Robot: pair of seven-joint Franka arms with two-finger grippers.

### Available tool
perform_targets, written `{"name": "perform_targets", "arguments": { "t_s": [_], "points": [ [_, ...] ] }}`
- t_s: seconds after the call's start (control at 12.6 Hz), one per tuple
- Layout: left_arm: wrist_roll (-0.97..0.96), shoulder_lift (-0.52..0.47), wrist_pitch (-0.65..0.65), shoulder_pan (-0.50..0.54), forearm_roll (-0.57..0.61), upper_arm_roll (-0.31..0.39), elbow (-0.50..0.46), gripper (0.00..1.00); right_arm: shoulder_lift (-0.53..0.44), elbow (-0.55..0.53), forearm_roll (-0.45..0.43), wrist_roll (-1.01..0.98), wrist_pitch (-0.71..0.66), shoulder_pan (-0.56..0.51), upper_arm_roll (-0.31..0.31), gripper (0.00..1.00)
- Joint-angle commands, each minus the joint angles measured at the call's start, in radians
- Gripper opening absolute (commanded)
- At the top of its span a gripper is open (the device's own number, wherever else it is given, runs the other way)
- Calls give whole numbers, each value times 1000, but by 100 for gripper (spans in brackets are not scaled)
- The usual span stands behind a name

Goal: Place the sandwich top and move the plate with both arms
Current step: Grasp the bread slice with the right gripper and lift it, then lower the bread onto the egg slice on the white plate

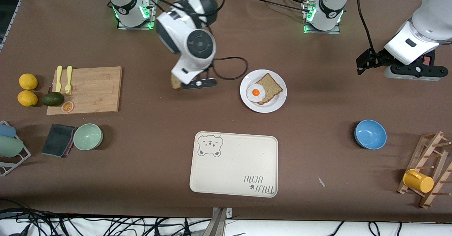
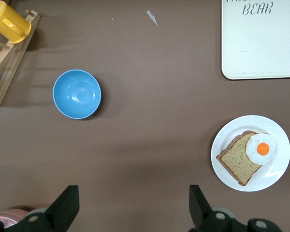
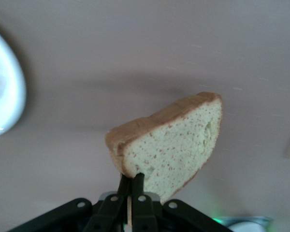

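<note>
- The right gripper (image 3: pixel 130 186), clamped on one edge of the sandwich top (image 3: pixel 171 145), carries the slice in the air over bare table, between the wooden cutting board (image 1: pixel 88 89) and the plate (image 1: pixel 279 100)
- Off to one side of that gripper, toward the left arm's end, the plate holds a bread slice (image 1: pixel 270 86) with a fried egg (image 1: pixel 255 92) on it, no top yet
- The left gripper (image 2: pixel 133 205) waits with jaws spread wide and empty, over table near the blue bowl (image 2: pixel 77 94)
- Judged from this, the pick-up is done; placing the top and the two-arm plate move remain
</note>
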Motion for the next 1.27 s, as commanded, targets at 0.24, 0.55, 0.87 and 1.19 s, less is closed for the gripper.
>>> {"name": "perform_targets", "arguments": {
  "t_s": [0.24,0.55,0.87,1.19],
  "points": [
    [-11,-2,-12,-1,27,-2,7,100,141,136,76,93,240,125,-6,0],
    [-11,-2,-12,-1,27,-2,7,100,168,136,170,95,465,153,-6,0],
    [-11,-2,-12,-1,26,-2,7,100,217,136,230,98,620,167,3,0],
    [-11,-2,-12,-1,27,-2,7,100,260,134,256,98,608,173,5,0]
  ]
}}
